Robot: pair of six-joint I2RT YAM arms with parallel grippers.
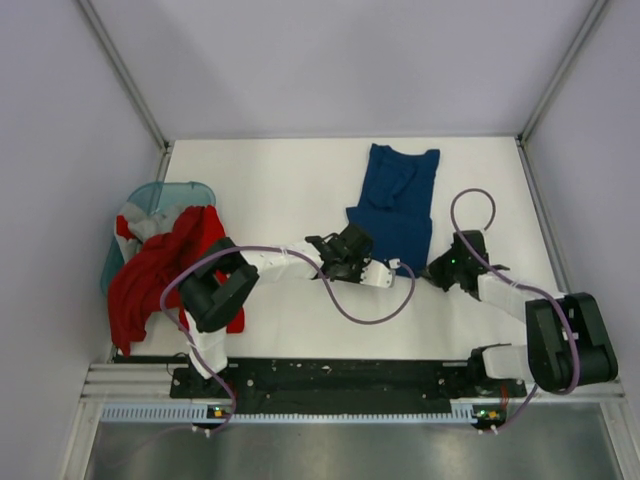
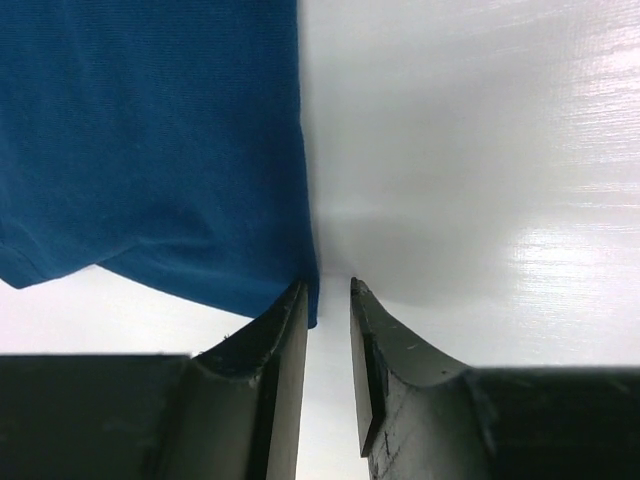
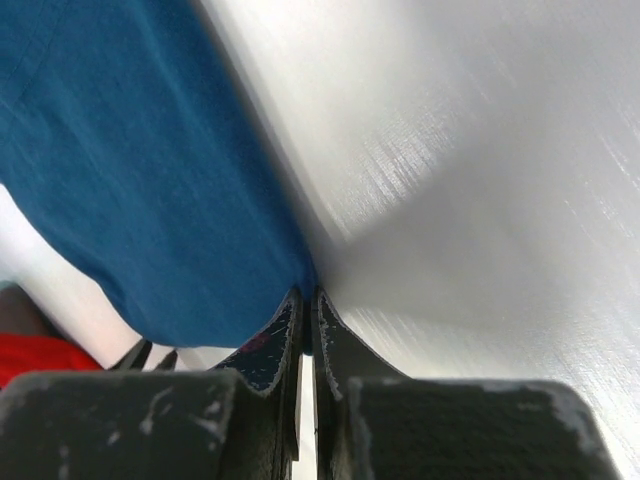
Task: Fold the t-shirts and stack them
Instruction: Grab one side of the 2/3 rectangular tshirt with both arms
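We see a white table [image 1: 270, 190] closed in by pale walls on three sides, with the arms' black rail [image 1: 330, 378] along its near edge. The blue shirt [image 1: 395, 205] lies flat towards the far right of the middle, collar away from the arms. The red shirt [image 1: 150, 270] spills from a teal basket [image 1: 165, 192] at the left edge, a grey-white shirt [image 1: 128, 222] showing beside it.

The left claw [image 2: 328, 285] sits at the blue shirt's near left corner. Its fingers are parted by a narrow gap, and the corner lies against the left finger at the mouth of that gap. The right claw [image 3: 308, 292] is clenched on the shirt's near right edge, a sliver of blue between its fingertips.

Bare table lies between the basket and the blue shirt, and along the far edge. A narrower strip runs to the right of the shirt.
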